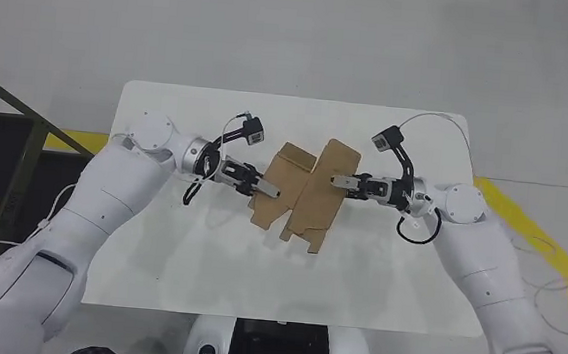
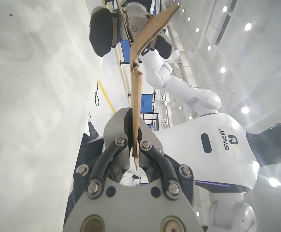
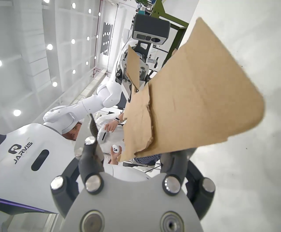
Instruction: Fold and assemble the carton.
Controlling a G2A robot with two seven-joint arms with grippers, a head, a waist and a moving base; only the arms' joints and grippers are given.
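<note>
Left end effector (image 2: 132, 127) pinches carton (image 1: 308, 194) edge; right end effector (image 1: 344, 182) seemingly spread.

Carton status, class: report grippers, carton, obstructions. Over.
Left gripper shut on carton edge. Right gripper open at opposite edge. Carton above table, flaps loose, not yet assembled.

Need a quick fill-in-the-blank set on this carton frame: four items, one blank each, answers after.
1. On the left gripper the jaws are ____ on an edge of the carton.
2. On the right gripper the jaws stand ____, with a carton panel against one finger.
3. The table below the carton is ____ in colour.
4. The carton is made of brown ____.

Missing words: shut; open; white; cardboard.
</note>
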